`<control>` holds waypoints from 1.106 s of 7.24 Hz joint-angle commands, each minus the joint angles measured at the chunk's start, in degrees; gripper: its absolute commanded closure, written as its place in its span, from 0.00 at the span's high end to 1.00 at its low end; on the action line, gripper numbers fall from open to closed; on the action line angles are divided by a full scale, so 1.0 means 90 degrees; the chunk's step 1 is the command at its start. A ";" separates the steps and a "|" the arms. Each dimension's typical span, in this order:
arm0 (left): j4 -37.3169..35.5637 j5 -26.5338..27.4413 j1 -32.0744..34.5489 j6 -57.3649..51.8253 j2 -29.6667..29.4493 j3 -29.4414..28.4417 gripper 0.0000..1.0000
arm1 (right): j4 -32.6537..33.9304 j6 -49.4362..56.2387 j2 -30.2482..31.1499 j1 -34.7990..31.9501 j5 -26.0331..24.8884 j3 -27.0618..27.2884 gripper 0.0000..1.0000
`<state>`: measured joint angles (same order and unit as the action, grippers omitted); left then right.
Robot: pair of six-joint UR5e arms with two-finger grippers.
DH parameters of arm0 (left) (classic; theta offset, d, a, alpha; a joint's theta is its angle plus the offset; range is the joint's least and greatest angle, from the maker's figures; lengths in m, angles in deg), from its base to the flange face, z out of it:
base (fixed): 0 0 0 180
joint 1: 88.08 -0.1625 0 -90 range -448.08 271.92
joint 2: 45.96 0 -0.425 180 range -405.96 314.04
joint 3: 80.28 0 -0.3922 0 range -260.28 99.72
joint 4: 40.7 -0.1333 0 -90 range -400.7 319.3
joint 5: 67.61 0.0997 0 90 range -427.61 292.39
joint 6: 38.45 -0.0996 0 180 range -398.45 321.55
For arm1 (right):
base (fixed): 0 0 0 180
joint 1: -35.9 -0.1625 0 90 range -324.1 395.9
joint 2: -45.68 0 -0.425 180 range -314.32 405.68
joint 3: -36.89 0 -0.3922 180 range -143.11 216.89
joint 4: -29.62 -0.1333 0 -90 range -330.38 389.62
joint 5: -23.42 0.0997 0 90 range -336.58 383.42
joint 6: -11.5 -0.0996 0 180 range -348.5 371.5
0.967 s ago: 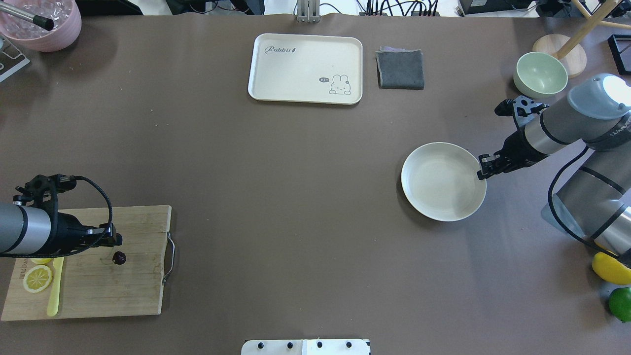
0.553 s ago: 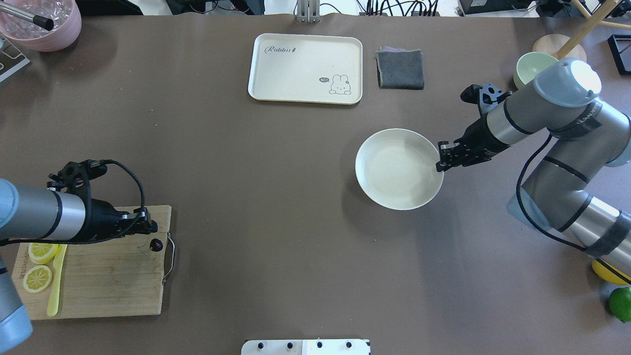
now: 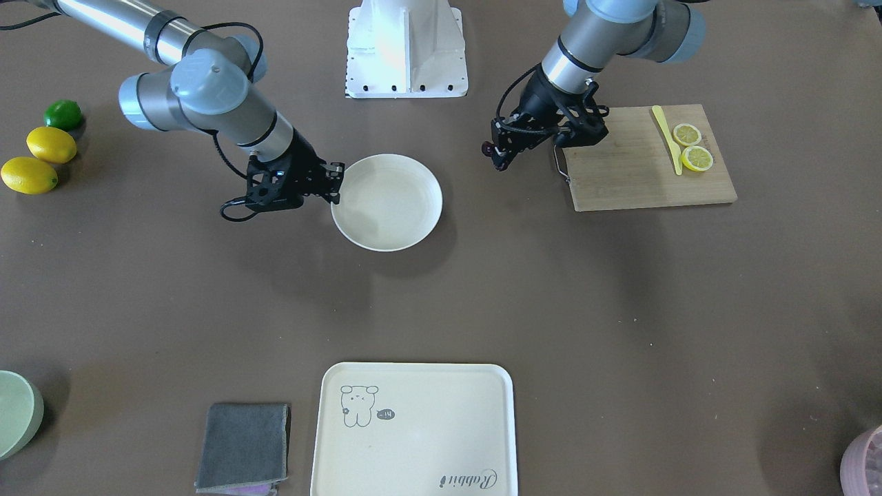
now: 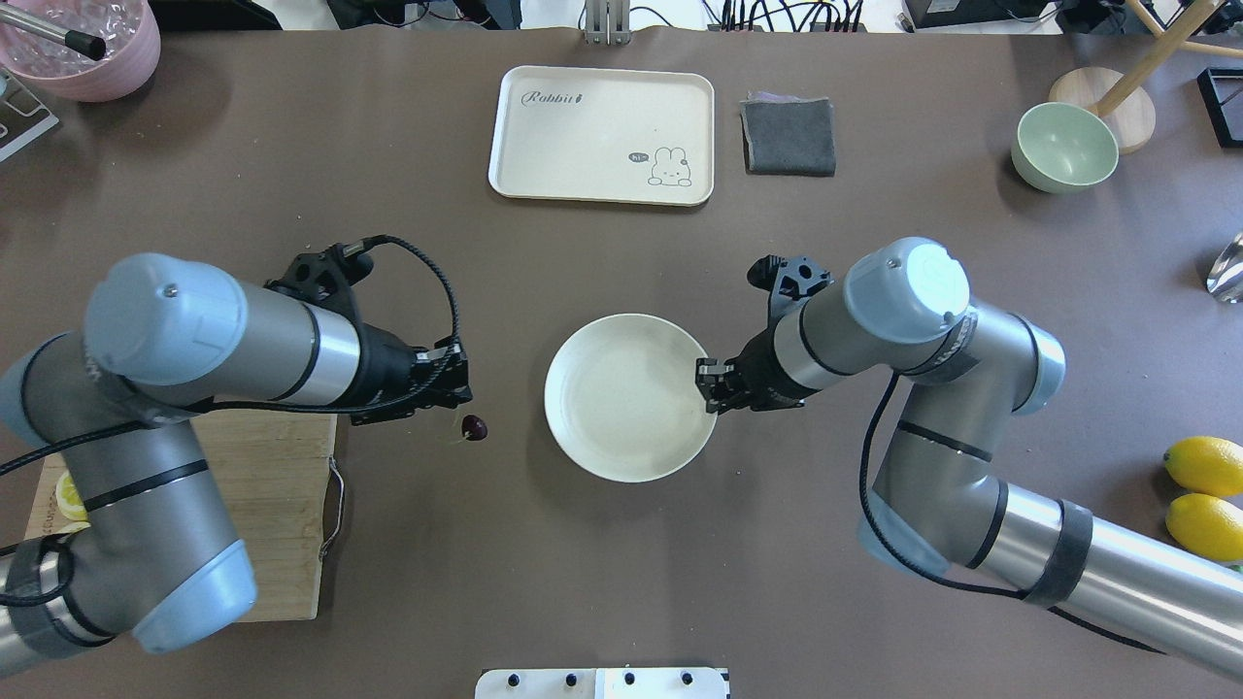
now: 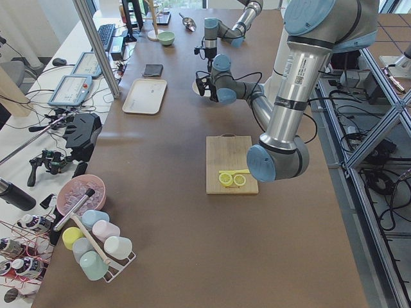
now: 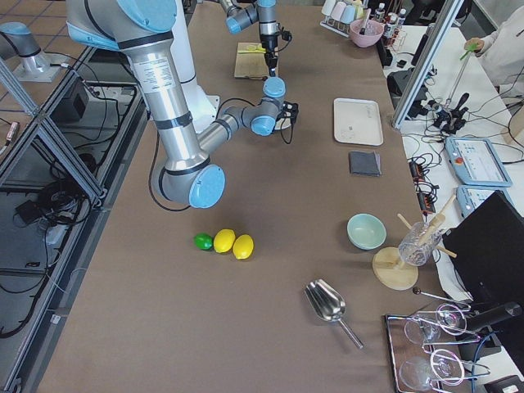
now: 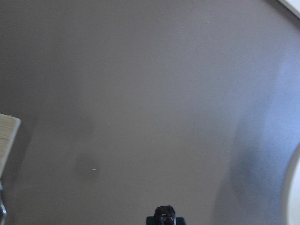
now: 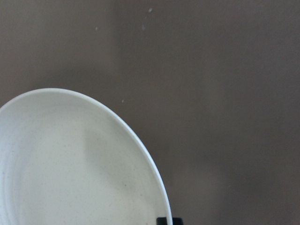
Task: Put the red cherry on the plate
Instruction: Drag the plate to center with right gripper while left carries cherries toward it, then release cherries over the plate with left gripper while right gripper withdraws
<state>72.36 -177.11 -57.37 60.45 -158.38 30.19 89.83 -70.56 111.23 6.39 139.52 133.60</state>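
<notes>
The red cherry [image 4: 474, 427] is a tiny dark round fruit held by its body between the fingertips of my left gripper [image 4: 456, 392], which is shut on it above bare table, just right of the cutting board. In the front view the red cherry [image 3: 488, 147] is at the tip of my left gripper [image 3: 499, 151]. The plate [image 4: 621, 408] is round and cream-white and sits mid-table, a short gap right of the cherry. My right gripper [image 4: 706, 381] is shut on the plate's right rim. The right wrist view shows the plate [image 8: 70, 164] with nothing on it.
A wooden cutting board [image 4: 272, 485] with lemon slices [image 3: 692, 146] and a yellow knife lies at the near left. At the far side lie a cream tray [image 4: 602, 136], a grey cloth [image 4: 789, 136] and a green bowl [image 4: 1064, 146]. Whole lemons [image 4: 1204, 466] sit at the right edge.
My left gripper has carried the cherry rightward off the cutting board to over the table. My right gripper has brought the plate leftward to the middle of the table.
</notes>
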 commanded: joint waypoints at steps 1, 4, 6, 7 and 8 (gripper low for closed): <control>-0.0160 0.0591 -0.0362 0.0223 -0.0895 -0.0660 0.09 | 0.0020 -0.0286 -0.0221 0.0630 -0.0574 -0.0032 0.00; -0.0150 0.0722 -0.0550 0.0301 -0.0986 -0.0984 0.09 | 0.0000 -0.0267 -0.0281 0.0759 -0.0878 -0.0053 0.99; -0.0150 0.0760 -0.0823 0.0311 -0.0898 -0.0994 0.10 | 0.0058 -0.0199 -0.0204 0.0303 -0.0569 0.0287 1.00; -0.0150 0.1225 -0.1134 0.0320 -0.0907 -0.0995 0.10 | 0.0059 -0.0189 -0.0077 -0.0193 0.0149 0.0425 1.00; -0.0150 0.1307 -0.1243 0.0321 -0.0917 -0.1062 0.13 | 0.0059 -0.0170 0.0185 -0.0469 0.0456 0.0629 1.00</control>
<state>71.00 -167.26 -66.74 63.29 -166.60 21.11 90.29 -72.31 110.66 5.86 139.19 137.19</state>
